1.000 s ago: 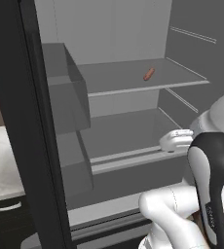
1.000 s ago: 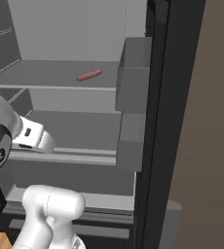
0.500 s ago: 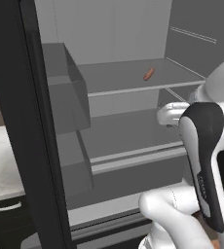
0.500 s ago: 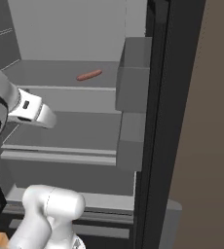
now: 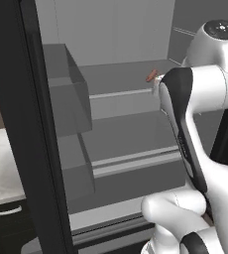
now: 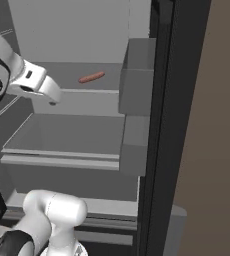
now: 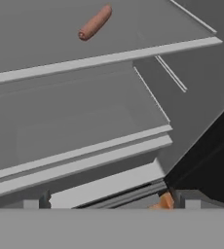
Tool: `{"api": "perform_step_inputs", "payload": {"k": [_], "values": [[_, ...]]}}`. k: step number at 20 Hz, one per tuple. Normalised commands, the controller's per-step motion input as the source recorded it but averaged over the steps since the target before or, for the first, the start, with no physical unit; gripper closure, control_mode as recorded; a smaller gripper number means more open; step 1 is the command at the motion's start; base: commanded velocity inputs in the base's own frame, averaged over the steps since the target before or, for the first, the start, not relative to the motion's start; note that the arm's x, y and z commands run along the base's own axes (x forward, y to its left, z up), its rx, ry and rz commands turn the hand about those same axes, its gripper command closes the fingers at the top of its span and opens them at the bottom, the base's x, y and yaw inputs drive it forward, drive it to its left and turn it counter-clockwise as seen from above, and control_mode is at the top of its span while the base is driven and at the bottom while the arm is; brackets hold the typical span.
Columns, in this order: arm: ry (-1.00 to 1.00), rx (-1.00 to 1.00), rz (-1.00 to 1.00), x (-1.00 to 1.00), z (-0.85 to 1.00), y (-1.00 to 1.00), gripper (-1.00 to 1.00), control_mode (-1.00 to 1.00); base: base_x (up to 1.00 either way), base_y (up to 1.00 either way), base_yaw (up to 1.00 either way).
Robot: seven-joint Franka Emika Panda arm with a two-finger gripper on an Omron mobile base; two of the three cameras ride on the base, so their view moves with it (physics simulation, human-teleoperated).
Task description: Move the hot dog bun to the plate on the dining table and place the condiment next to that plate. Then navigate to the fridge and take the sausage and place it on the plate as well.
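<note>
The fridge [image 5: 31, 124] stands open in front of me, its black door edge upright at the left of the left base view and at the right of the right base view. The interior is light grey, with two shelves and grey door bins.

The sausage [image 6: 91, 77] lies on its side on the upper shelf [image 6: 87, 90], about midway between front and back, resting flat on the shelf surface. In the hand view the sausage [image 7: 95, 23] appears near the top, behind the front lip of that shelf. In the left base view its end [image 5: 151, 76] shows just past my forearm.

My gripper [image 6: 51, 98] hangs in front of the upper shelf, level with its front edge and to the left of the sausage in the right base view. It is apart from the sausage. My jaws stand fully apart and hold nothing.

The lower shelf [image 7: 75, 121] sits below my hand.
</note>
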Motion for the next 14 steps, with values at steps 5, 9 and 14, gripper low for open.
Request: {"api": "perform_step_inputs", "payload": {"k": [5, 9, 14], "values": [[-0.04, -0.03, -0.11, 0.79, 0.00, -0.11, -1.00, -1.00, 0.00, 0.00, 0.00], [-0.04, 0.00, -0.03, 0.84, 0.00, -0.10, -1.00, -1.00, 0.00, 0.00, 0.00], [-0.03, 0.00, 0.00, 0.80, 0.00, -0.05, -1.00, -1.00, 0.00, 0.00, 0.00]]}}
